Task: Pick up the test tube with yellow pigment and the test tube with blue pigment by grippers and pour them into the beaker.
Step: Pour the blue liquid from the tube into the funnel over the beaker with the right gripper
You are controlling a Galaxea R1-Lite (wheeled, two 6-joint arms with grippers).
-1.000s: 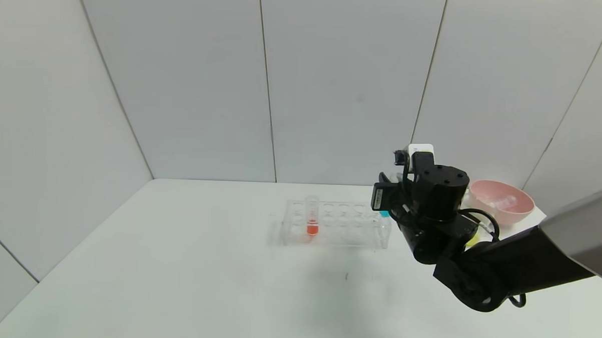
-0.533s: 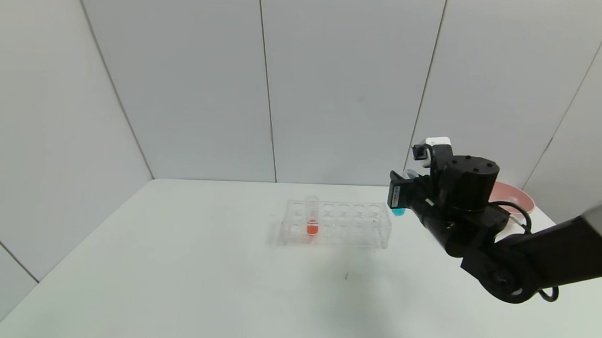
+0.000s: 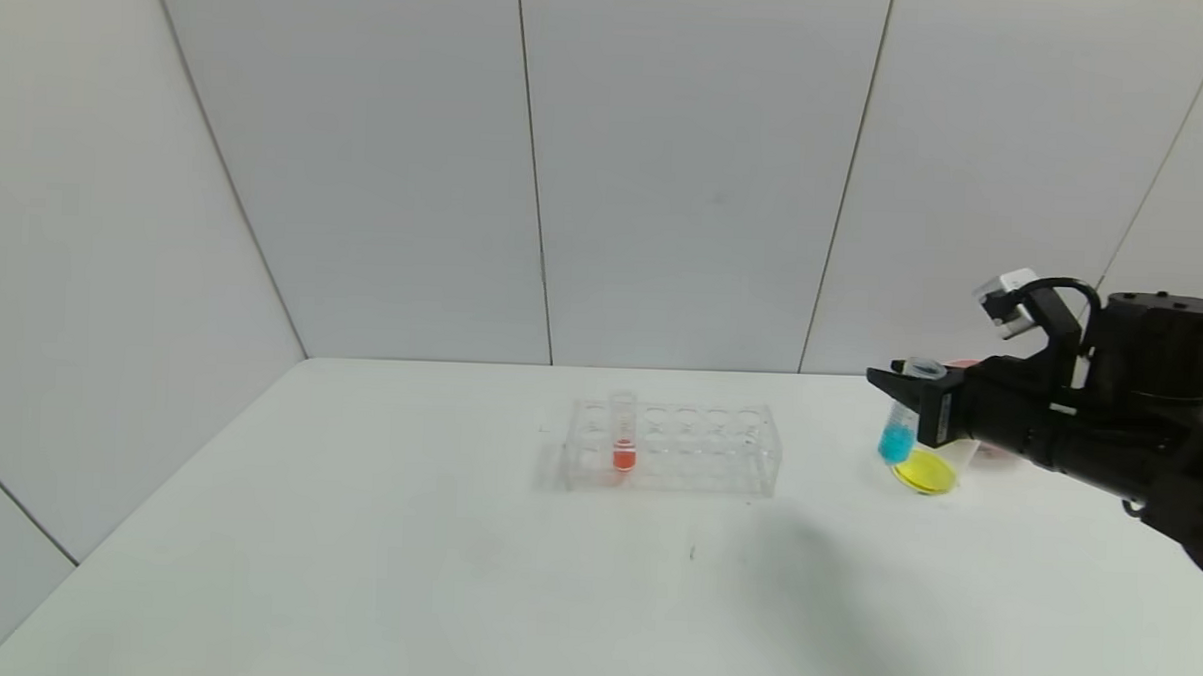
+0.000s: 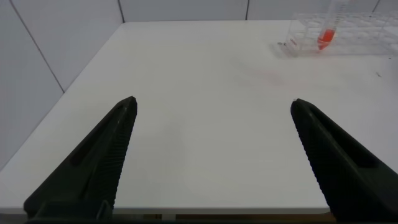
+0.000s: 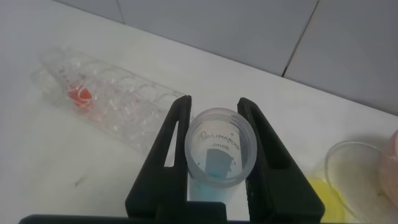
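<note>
My right arm has swung out to my right since a second ago, carrying the blue tube away from the rack and over toward the beaker.

The white table [image 3: 374,550] spreads under everything. On it sits the clear tube rack [image 3: 673,448], with the orange-red tube [image 3: 623,434] standing upright near its left end. My right gripper [image 3: 908,387] hangs above the table well to the right of the rack, fingers clamped on the test tube with blue pigment [image 3: 900,420] just under its rim (the wrist view looks straight down its open mouth, blue liquid at the bottom). The tube is upright, tilted only slightly.

The beaker [image 3: 925,471] stands just below and beside the tube's bottom, a yellow layer in it.

My left gripper [image 4: 211,155] is parked low over the table's near left side, fingers spread wide, holding nothing.
</note>
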